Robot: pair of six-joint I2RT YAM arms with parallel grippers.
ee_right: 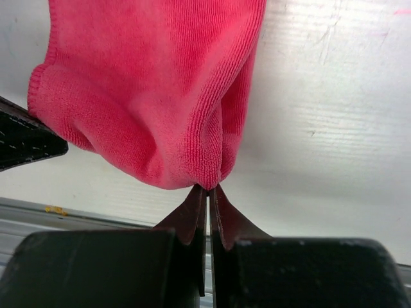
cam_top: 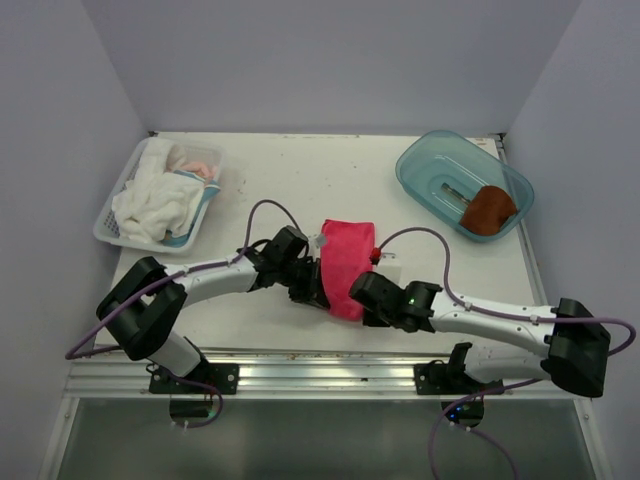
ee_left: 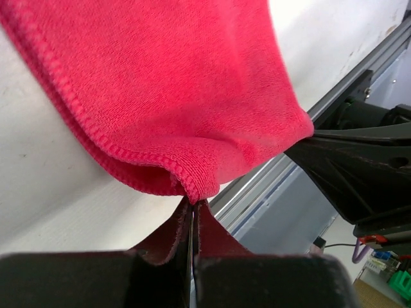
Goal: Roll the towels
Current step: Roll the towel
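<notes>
The pink-red towel (cam_top: 345, 262) lies folded on the white table near the front edge, between the two arms. My left gripper (cam_top: 318, 290) is shut on its near left corner; in the left wrist view the towel (ee_left: 167, 96) hangs from the pinched tips of the left gripper (ee_left: 194, 200). My right gripper (cam_top: 362, 295) is shut on the near right corner; the right wrist view shows the towel (ee_right: 148, 90) bunched at the closed tips of the right gripper (ee_right: 209, 189). The rust-brown towel (cam_top: 487, 209) lies rolled in the blue tub (cam_top: 425, 158) at the back right.
A white basket (cam_top: 117, 235) at the back left holds white cloths (cam_top: 155, 200) with pale blue trim. The metal rail (cam_top: 330, 370) runs along the table's front edge just in front of both grippers. White walls enclose the table on three sides.
</notes>
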